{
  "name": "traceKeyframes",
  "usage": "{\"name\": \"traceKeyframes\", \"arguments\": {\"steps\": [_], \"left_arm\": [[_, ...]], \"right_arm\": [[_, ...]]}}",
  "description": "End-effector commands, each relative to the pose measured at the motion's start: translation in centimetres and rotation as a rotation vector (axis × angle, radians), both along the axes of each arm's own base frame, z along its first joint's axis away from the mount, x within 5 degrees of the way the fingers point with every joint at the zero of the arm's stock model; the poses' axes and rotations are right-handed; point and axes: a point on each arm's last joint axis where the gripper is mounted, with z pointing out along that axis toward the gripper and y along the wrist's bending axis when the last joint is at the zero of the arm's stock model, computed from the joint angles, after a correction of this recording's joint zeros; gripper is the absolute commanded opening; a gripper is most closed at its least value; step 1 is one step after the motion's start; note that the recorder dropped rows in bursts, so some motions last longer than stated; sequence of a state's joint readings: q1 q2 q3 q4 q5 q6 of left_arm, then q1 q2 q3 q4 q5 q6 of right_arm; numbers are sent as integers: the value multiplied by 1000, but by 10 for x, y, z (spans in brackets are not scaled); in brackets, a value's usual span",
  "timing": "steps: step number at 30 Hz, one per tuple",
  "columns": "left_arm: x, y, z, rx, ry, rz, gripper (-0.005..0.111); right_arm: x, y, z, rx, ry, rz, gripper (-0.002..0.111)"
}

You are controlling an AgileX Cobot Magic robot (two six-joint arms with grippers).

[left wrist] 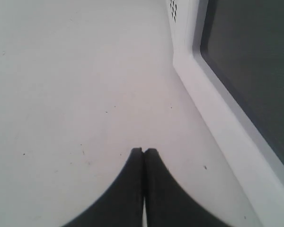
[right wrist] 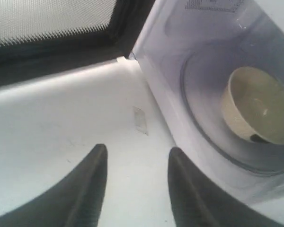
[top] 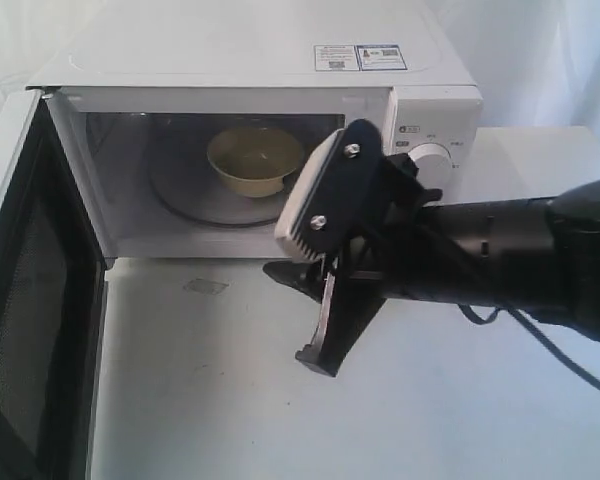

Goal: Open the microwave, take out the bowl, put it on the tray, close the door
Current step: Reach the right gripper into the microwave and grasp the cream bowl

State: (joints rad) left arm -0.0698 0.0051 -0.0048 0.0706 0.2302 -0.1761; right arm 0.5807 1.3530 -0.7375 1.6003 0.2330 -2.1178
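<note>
The white microwave (top: pixel 280 60) stands at the back with its door (top: pixel 20 300) swung wide to the left, mesh inner face showing. Inside, the cream bowl (top: pixel 255 158) sits upright on the glass turntable (top: pixel 180 190). My right gripper (top: pixel 300 295) hovers over the table just in front of the oven's mouth, open and holding nothing. The right wrist view shows its jaws (right wrist: pixel 137 153) apart, short of the bowl (right wrist: pixel 258 106). My left gripper (left wrist: pixel 143 150) is shut and empty, low over the table beside the door's dark window (left wrist: pixel 255 71). The tray is out of view.
A small patch of clear tape (top: pixel 206 287) lies on the white table (top: pixel 230 420) before the oven. The right arm's black cable (top: pixel 540 340) trails over the table at the right. The open door walls off the left side.
</note>
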Motion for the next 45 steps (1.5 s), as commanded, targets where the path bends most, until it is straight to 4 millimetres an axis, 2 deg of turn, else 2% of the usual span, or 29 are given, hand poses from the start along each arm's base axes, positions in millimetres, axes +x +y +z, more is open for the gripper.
{"name": "traceKeyframes", "arguments": {"steps": [1,5,12,21,28,45], "left_arm": [[0,0,-1,-3,1,1,0],[0,0,-1,-3,1,1,0],[0,0,-1,-3,1,1,0],[0,0,-1,-3,1,1,0],[0,0,-1,-3,1,1,0],[0,0,-1,-3,1,1,0]], "right_arm": [[15,18,-6,-218,-153,81,44],[41,38,-19,-355,-235,109,48],[91,64,-36,-452,-314,49,49],[132,86,-49,-477,-368,-6,49],[151,88,-61,-476,-351,-39,49],[162,76,-68,-535,-384,-124,49]]}}
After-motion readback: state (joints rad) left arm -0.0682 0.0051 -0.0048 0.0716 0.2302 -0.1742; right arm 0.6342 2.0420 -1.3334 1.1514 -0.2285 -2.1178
